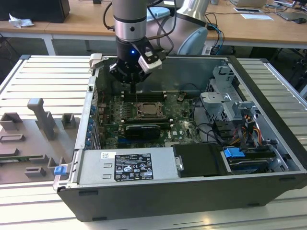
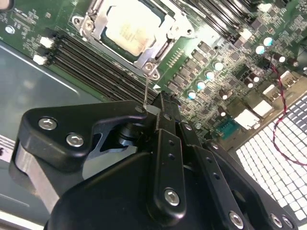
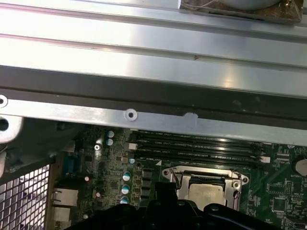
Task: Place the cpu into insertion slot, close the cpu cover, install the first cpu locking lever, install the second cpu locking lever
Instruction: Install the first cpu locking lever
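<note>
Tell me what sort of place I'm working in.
Probably a robotics lab or workshop: an open computer case sits on a ribbed metal table, with wooden desks behind it.

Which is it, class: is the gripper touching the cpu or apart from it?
Apart. The second wrist view shows the cpu cover's rim and green board between the gripper and the cpu.
</note>
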Action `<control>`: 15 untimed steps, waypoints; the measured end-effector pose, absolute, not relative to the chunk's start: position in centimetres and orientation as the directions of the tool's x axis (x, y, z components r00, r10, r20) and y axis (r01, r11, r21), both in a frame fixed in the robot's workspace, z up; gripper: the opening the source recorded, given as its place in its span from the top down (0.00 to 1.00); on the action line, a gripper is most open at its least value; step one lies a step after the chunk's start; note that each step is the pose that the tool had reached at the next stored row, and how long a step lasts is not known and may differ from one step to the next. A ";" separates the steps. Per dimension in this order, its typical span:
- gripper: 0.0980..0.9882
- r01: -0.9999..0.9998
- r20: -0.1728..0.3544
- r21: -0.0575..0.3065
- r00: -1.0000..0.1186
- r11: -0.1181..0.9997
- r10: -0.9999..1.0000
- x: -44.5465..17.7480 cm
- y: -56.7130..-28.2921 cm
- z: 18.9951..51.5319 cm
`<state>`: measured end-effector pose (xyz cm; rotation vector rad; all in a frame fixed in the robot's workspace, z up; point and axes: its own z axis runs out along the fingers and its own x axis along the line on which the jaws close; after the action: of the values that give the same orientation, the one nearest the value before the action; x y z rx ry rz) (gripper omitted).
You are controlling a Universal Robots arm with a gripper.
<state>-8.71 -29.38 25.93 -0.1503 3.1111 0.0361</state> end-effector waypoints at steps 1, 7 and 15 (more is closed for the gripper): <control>0.99 -0.097 -0.028 0.022 -0.995 0.995 -0.096 -8.5 -29.4 25.9; 0.99 -0.094 -0.028 0.022 -0.995 0.995 -0.094 -6.5 -29.4 25.9; 0.99 -0.085 -0.032 0.069 -0.996 0.994 -0.083 -5.8 -29.5 25.6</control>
<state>-5.75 -29.51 25.65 -0.1306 3.1080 0.1102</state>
